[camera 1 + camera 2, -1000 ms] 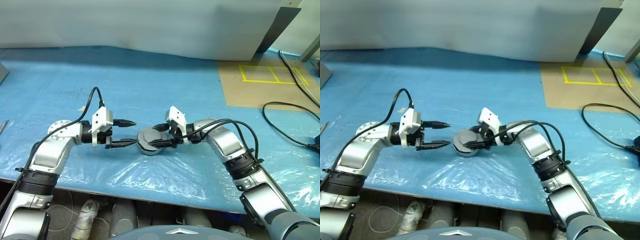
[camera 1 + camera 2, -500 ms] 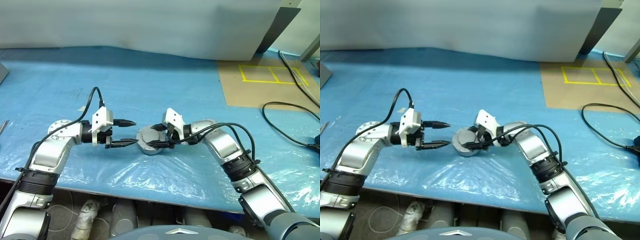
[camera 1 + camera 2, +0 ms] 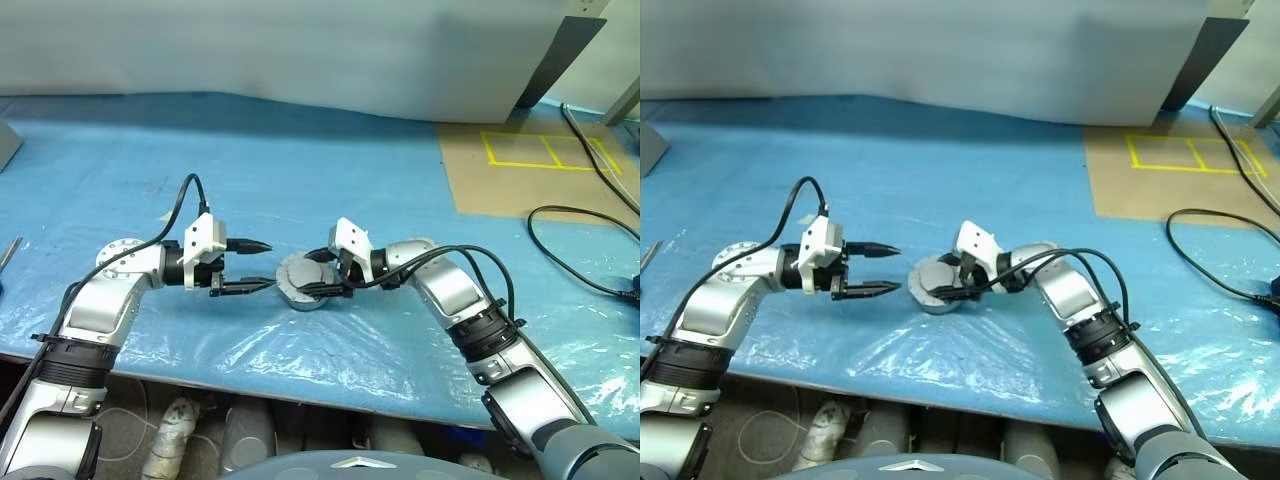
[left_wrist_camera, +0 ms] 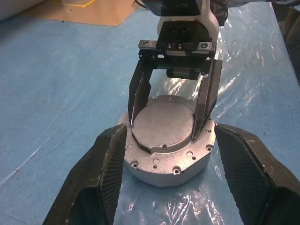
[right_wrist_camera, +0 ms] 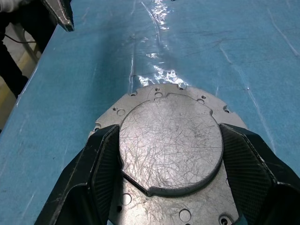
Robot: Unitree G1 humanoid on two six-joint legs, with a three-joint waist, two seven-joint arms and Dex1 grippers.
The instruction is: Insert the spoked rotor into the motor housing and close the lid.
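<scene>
While as before, right end effector [image 3: 318, 275] on lid [image 4: 162, 124].

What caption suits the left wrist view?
Right gripper clasps the raised lid on the motor housing, left gripper open alongside.

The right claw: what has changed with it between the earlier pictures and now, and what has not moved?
The right claw has rolled a little at the wrist and kept its place, its fingers closed on the raised round lid of the motor housing throughout. Nothing was picked up or released. The left claw stays open beside the housing, and the housing has not moved on the blue table cover.
</scene>
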